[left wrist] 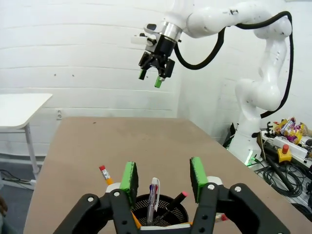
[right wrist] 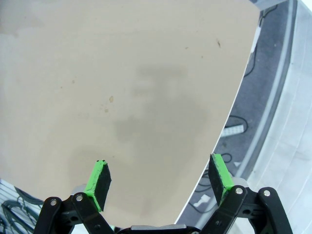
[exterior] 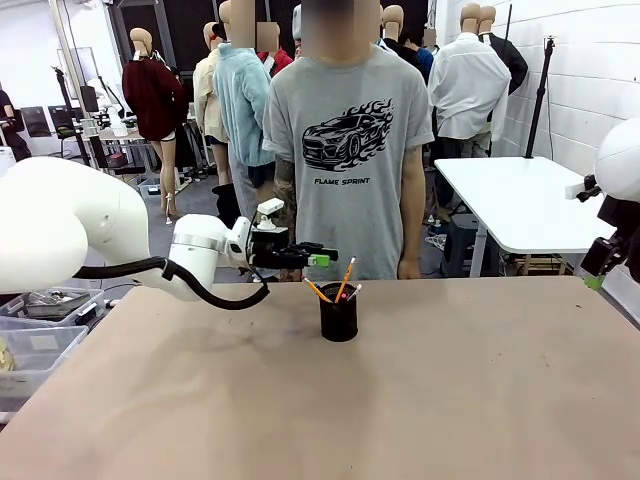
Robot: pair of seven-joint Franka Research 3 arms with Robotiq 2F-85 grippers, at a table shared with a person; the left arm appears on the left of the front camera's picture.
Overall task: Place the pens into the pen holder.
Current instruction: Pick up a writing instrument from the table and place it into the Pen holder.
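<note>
Currently, operator, your left pincer [exterior: 322, 254] hangs just above and slightly left of the pen holder [exterior: 339, 318], its fingers pointing across toward the robot's right. In the left wrist view that pincer [left wrist: 164, 174] stands with its green pads [left wrist: 128, 176] apart and nothing between them; the black mesh holder [left wrist: 170, 217] sits directly below, between the two fingers. You find the pens standing inside the holder: a yellow-orange pencil [exterior: 345, 277] leaning right, a second orange stick [exterior: 316, 289] leaning left, and a white pen [left wrist: 153, 194] with blue and red print upright in the middle. The holder stands near the middle of the tan surface [exterior: 450, 390], toward the person's side. Your right pincer [right wrist: 161, 178] hovers over bare surface near its edge, pads spread wide, gripping nothing.
</note>
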